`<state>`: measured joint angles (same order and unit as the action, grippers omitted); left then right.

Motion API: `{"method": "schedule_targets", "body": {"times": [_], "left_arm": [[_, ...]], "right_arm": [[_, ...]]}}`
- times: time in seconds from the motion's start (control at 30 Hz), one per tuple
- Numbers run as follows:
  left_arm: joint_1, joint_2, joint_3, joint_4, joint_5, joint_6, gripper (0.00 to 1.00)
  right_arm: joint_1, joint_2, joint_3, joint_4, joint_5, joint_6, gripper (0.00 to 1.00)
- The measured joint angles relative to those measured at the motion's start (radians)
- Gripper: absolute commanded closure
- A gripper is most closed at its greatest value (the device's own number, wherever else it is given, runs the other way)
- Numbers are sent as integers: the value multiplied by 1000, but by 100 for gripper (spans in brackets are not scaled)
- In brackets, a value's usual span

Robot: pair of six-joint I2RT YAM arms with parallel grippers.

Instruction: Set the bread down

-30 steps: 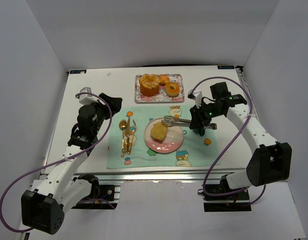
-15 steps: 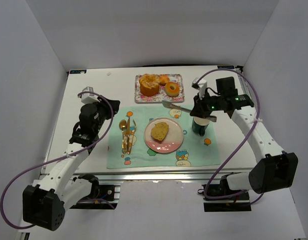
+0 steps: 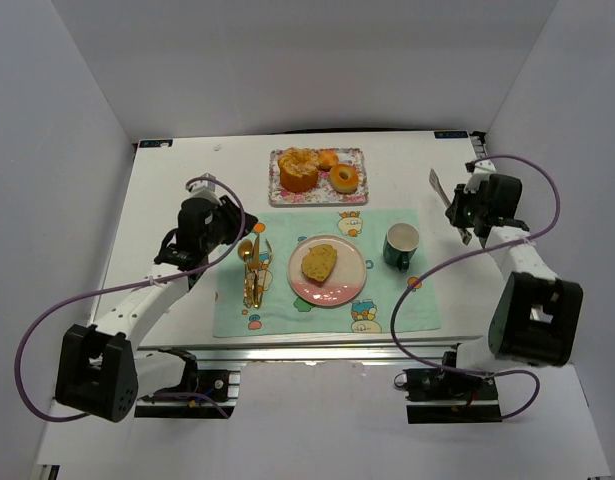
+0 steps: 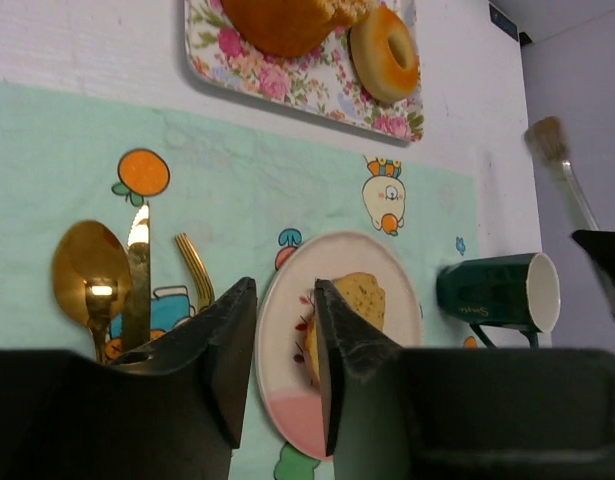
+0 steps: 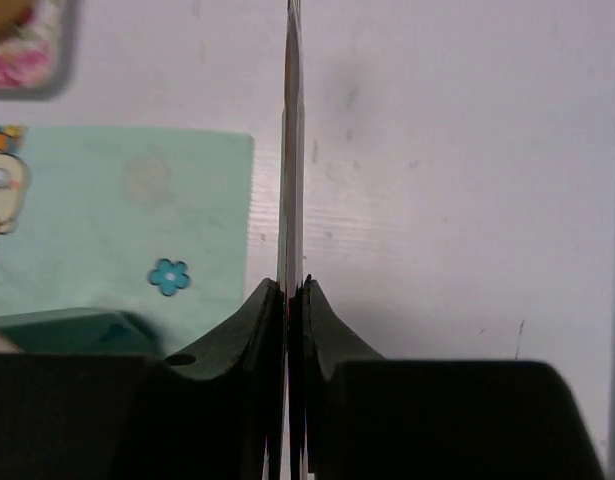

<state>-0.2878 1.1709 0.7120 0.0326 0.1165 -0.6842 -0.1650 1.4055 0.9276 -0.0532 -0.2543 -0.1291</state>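
The bread, a golden-yellow chunk, lies on the pink and white plate in the middle of the placemat. It also shows in the left wrist view, partly behind my finger. My left gripper hovers left of the plate above the gold cutlery, its jaws a narrow gap apart and empty. My right gripper is far right over the bare table, shut on metal tongs, seen edge-on in the right wrist view, well away from the bread.
A floral tray at the back holds a round loaf and a ring pastry. A green mug stands right of the plate. A gold spoon, knife and fork lie left of it on the mint placemat.
My right gripper has carried the tongs from over the plate back and right to the table's right side. My left gripper has moved toward the placemat. The bread has stayed on the plate.
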Motion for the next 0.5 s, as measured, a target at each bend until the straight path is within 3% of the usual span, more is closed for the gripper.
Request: {"method": "schedule_targets", "body": {"times": [0.03, 0.17, 0.27, 0.3, 0.43, 0.5], "left_arm": [[-3, 5, 0, -9, 2, 4, 53], [-11, 8, 6, -37, 4, 13, 44], [-14, 8, 11, -41, 4, 16, 38], [-15, 8, 11, -42, 4, 18, 36], [-15, 8, 11, -52, 3, 16, 33], [-15, 8, 11, -51, 3, 13, 32]], "right_arm": [[-8, 37, -10, 12, 13, 8, 100], [-47, 152, -58, 76, 65, 17, 97], [-69, 193, -75, 120, 72, -21, 82], [-71, 205, -75, 135, 75, -41, 71], [-72, 253, -75, 120, 95, -121, 47], [-75, 273, -77, 96, 96, -158, 25]]}}
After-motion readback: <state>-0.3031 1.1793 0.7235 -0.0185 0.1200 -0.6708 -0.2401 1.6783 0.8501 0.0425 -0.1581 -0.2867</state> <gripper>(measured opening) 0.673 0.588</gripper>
